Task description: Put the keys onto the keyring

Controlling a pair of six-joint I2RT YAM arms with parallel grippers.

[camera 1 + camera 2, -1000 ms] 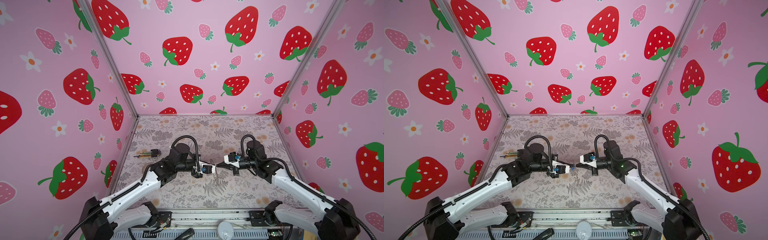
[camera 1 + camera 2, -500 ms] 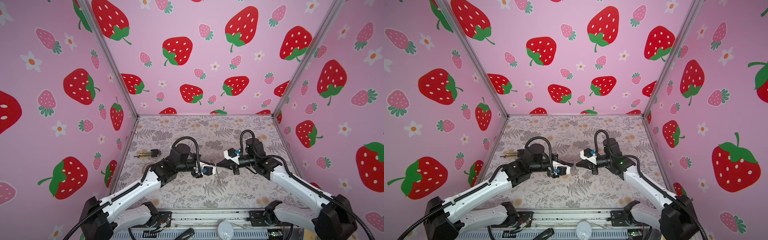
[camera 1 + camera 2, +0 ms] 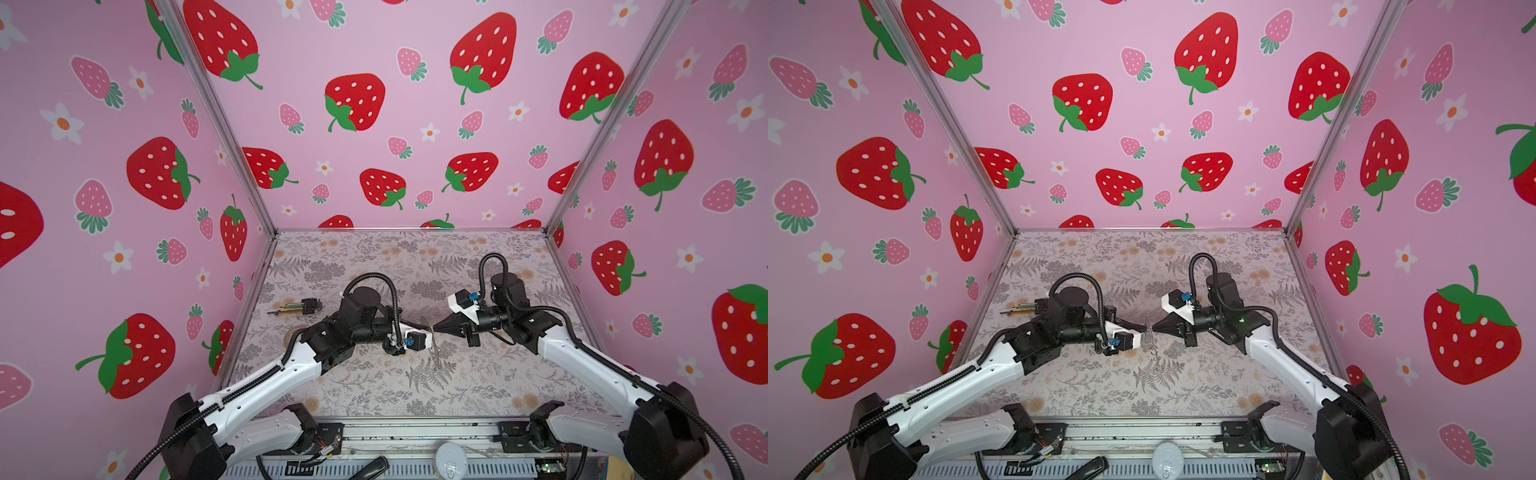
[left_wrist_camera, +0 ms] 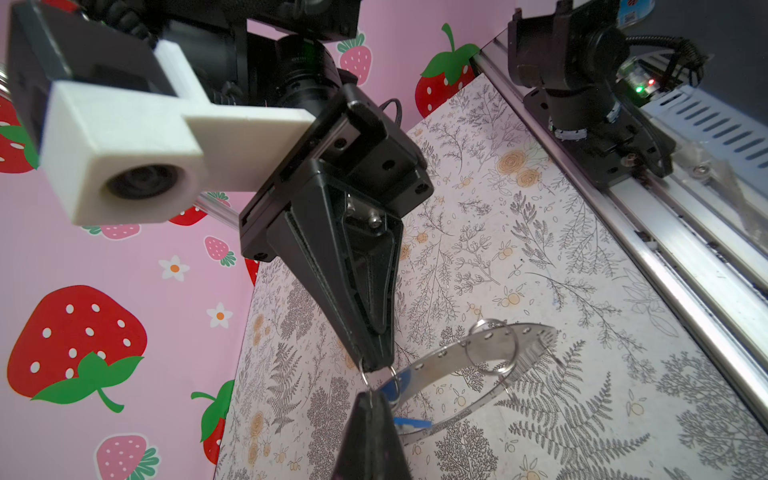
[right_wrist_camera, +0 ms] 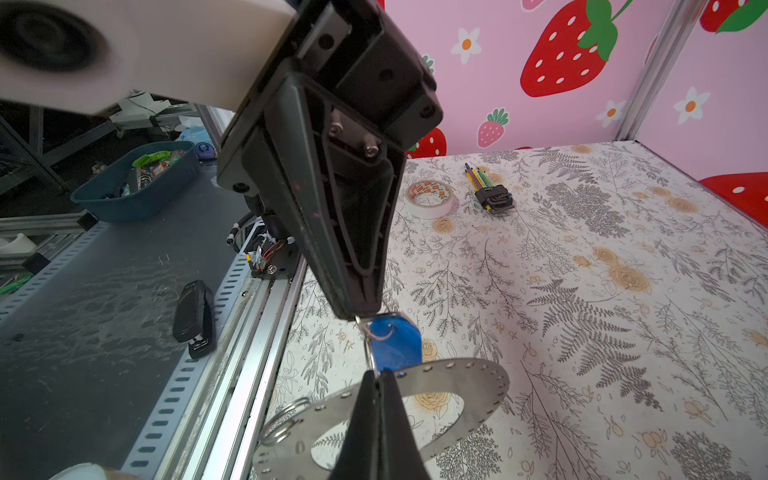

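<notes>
Over the bench (image 3: 374,257), the left end effector (image 5: 361,311) is pinching the blue key (image 5: 395,340) while the right end effector (image 4: 376,365), clamped on the keyring (image 5: 465,378), is rolling its wrist, apparently threading them.

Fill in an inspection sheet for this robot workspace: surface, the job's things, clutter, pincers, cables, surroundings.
Surface: floral-patterned table, flat.
Job's things: blue-headed key and flat grey keyring, both held above the table, close together; whether the key is threaded on cannot be told.
Clutter: tape roll and hex-key bundle along the table's left edge.
Pincers: left pincer shut at the key's wire loop; right pincer shut on a thin wire ring; tips nearly meet.
Cables: black hoses arch over both wrists, away from the tips.
Surroundings: strawberry-print walls; blue bin beyond the front rail.
</notes>
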